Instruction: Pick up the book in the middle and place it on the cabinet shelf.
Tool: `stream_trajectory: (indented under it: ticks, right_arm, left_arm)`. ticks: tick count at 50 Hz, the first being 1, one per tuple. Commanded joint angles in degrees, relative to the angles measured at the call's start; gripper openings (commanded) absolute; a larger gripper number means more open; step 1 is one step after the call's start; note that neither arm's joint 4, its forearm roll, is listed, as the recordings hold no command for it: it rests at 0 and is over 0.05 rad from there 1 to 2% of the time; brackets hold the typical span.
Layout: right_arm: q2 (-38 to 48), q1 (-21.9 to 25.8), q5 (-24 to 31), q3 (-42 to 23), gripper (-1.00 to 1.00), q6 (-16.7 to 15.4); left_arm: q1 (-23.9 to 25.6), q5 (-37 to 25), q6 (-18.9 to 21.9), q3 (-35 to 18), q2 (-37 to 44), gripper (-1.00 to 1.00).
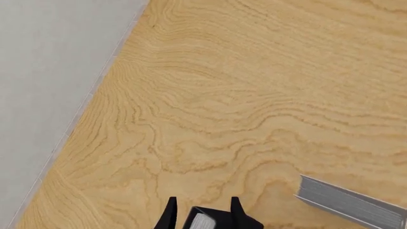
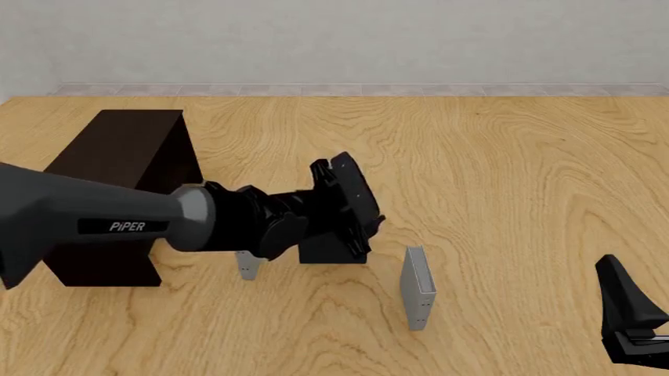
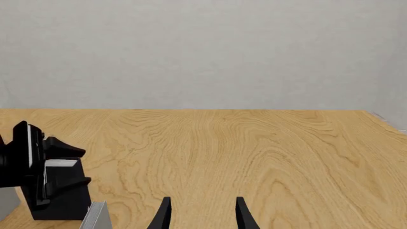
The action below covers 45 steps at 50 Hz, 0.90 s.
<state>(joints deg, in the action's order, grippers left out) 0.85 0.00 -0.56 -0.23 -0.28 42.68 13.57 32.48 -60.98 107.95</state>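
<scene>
1. Nearest you, at the lower right edge of the front view, your right gripper (image 2: 632,313) sits idle, well clear of everything. Its own wrist view shows the jaws parted with nothing between them. The only risk here is moving it by accident; leave it parked.

2. Just left of it in the front view, a thin grey book (image 2: 418,286) stands upright on the table (image 2: 502,180). A second grey book (image 2: 247,265) stands half hidden below your left arm. Either one can tip if the arm or the load brushes it as you swing left.

3. At the centre of the front view, your left gripper (image 2: 350,205) has its jaws open wide around the book (image 2: 334,247). The left wrist view shows white page edges between the fingertips (image 1: 168,217). Whether the book's lower edge touches the table or has left it, I cannot tell. The grip looks to sit near one edge of a thick, bulky volume, so it may pivot or slip out if you rotate fast.

4. Farthest back, at the left of the front view, the cabinet shelf (image 2: 125,141) stands mostly behind your arm. Its flat top sits above the book's present height; carry too low and the book strikes the side panel rather than landing on top.
</scene>
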Motion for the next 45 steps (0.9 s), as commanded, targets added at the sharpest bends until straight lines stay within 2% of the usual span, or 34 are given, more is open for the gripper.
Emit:
stream_trajectory:
  ticks: [1,45]
  right_arm:
    - [0.0,0.01,0.0,0.0,1.0,0.0]
    - [-0.01,0.0,0.0,0.0,1.0,0.0]
  left_arm:
    - [-0.02,-1.73,-1.14,1.89,1.52,-1.0]
    - [-1.56,-8.52,3.88,-4.61,-13.36,-1.0]
